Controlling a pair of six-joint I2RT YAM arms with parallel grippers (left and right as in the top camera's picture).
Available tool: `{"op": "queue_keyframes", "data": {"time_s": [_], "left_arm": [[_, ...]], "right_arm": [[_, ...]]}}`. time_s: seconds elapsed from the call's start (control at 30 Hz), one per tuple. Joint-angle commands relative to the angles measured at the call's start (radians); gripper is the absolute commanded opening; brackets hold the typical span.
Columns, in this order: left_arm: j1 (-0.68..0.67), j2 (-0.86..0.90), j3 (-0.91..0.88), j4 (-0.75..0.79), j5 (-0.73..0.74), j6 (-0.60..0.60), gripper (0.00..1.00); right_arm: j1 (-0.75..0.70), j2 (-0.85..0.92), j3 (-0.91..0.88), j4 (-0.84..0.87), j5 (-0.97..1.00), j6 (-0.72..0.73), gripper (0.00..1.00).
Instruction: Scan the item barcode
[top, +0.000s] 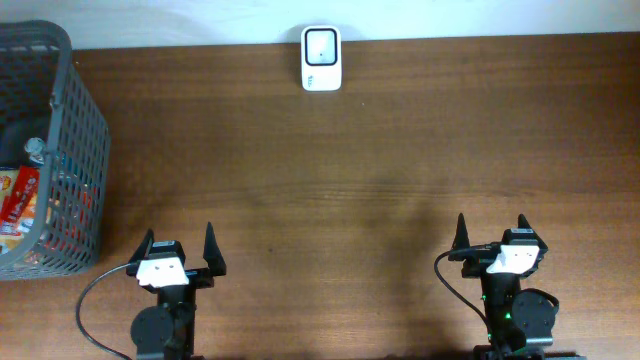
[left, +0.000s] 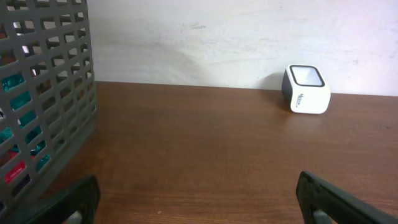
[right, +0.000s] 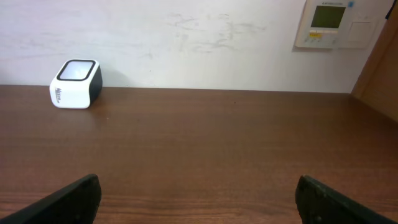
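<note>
Your left gripper (top: 180, 246) at the near edge of the bench (top: 330, 190), jaws wide apart and empty, your right gripper (top: 492, 232) the same toward the near-right corner, white scanner (top: 321, 58) mid far edge, packaged items (top: 18, 205) inside the grey basket (top: 88, 150) at the left edge.

We saw a grey grid-walled basket (top: 90, 140) holding red and teal packets (top: 18, 200) at the left edge of the brown wood-grained table (top: 350, 200), and a white, dark-sided scanner (top: 321, 58) at its far edge.
</note>
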Motion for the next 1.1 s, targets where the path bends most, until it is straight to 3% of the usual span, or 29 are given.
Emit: {"op": "queue_keyframes", "data": {"time_s": [0.0, 1.0, 1.07], "left_arm": [[0.002, -0.007, -0.003, -0.002, 0.000, 0.023, 0.99], [0.002, -0.007, -0.003, -0.001, -0.008, 0.023, 0.99], [0.002, -0.007, -0.003, 0.000, 0.067, 0.022, 0.99]], "right_arm": [[-0.006, -0.006, -0.009, -0.004, -0.010, -0.006, 0.98], [-0.006, -0.006, -0.009, -0.004, -0.010, -0.006, 0.98], [-0.006, -0.006, -0.009, -0.004, -0.010, -0.006, 0.99]]}}
